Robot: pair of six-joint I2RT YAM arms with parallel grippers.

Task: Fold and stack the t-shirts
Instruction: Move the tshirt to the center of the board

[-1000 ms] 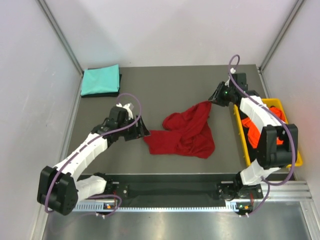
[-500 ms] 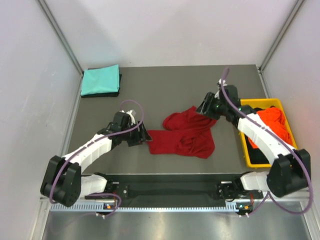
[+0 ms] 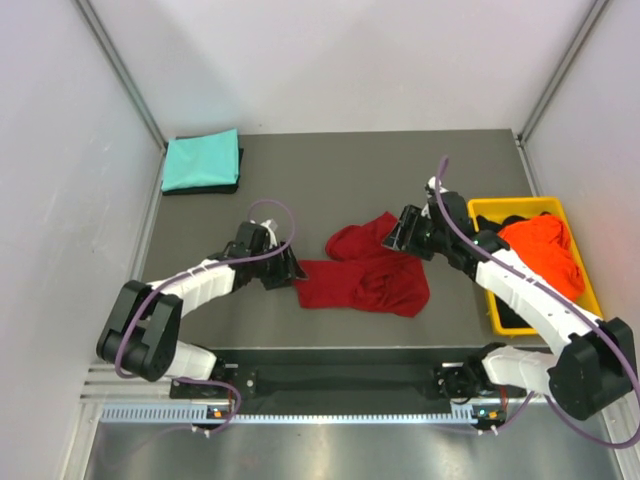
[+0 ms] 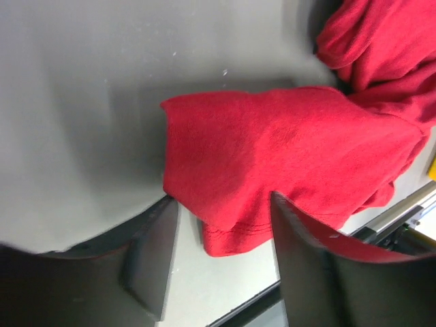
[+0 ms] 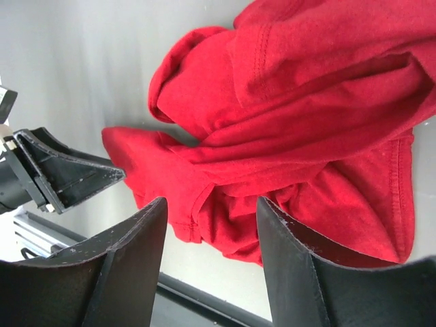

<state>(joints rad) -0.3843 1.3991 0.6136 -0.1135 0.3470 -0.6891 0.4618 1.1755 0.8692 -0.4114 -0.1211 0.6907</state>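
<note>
Left gripper [image 4: 221, 197] open, red shirt [image 3: 365, 270] corner between its jaws; right gripper [image 5: 211, 201] open above bunched folds. Risk: pinching extra layers, skewed fold.

No legible text, labels, brands, numbers: none on dark red t-shirt [image 3: 370, 282], none on yellow bin [image 3: 515, 205].

Dark red t-shirt [image 3: 365, 272]: soft matt knit cloth, slight fuzzy nap, rumpled, stitched hem rows clear in wrist views. Teal t-shirt [image 3: 202, 160], upper left: smooth matt cloth. Orange t-shirt [image 3: 545, 255]: matt cloth. Yellow bin [image 3: 500, 207]: hard plastic, slight gloss. Bench [image 3: 330, 170]: dark grey, matt, smooth. Left claw [image 4: 221, 238], right claw [image 5: 211, 238]: black plastic, dull satin sheen. Rail [image 3: 330, 413], bottom of frame: bare ridged metal.
</note>
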